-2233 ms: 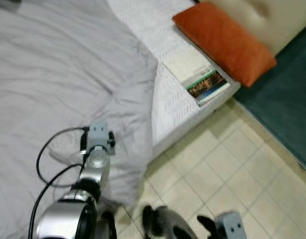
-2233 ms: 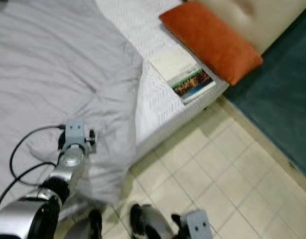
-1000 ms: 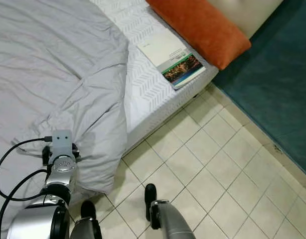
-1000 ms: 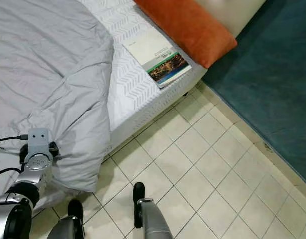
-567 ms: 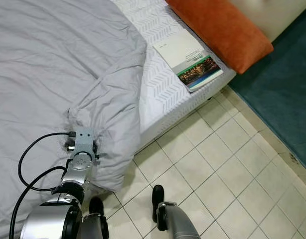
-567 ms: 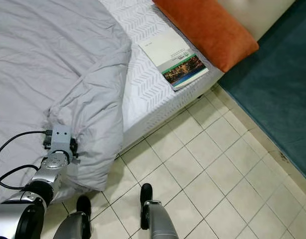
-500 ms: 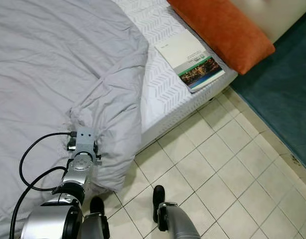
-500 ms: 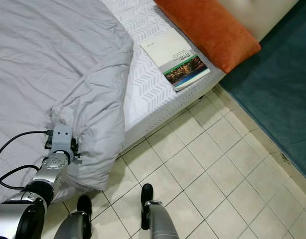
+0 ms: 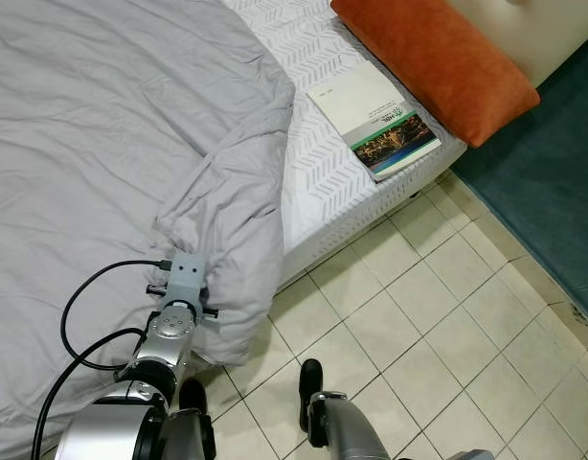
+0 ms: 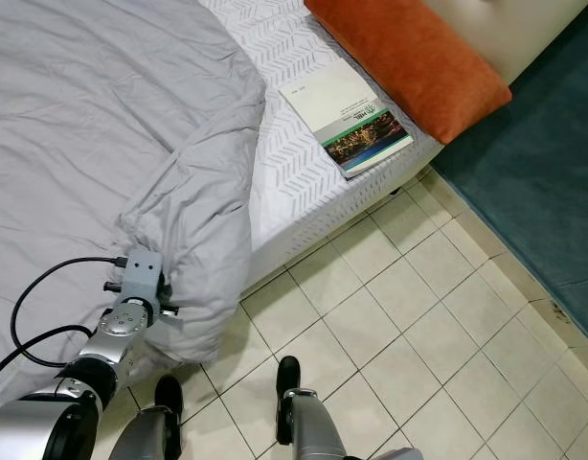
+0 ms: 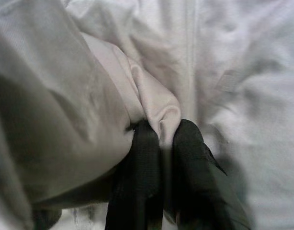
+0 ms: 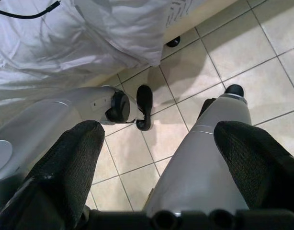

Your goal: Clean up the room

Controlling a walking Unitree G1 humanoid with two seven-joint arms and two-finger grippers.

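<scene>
A rumpled grey duvet (image 9: 102, 125) covers most of the bed, and its corner hangs bunched over the bed's edge. My left gripper (image 11: 165, 138) is shut on a fold of that corner, which shows pinched between the two black fingers (image 11: 146, 158). In the eye views my left wrist (image 9: 184, 283) rests against the bunched corner. A book (image 9: 375, 117) with a white and green cover lies on the white sheet (image 9: 318, 168) beside an orange pillow (image 9: 436, 56). My right gripper (image 12: 159, 132) hangs open down by my legs, holding nothing.
Beige floor tiles (image 9: 418, 326) run along the right side of the bed. A dark teal wall stands further right, and a beige headboard (image 9: 548, 24) stands behind the pillow. My feet (image 9: 310, 379) stand on the tiles close to the bed's edge.
The camera has moved only a little, so the whole scene shifted slightly. My left gripper kept its hold on the duvet corner and moved a little toward the bed's edge, bunching the fold more.
</scene>
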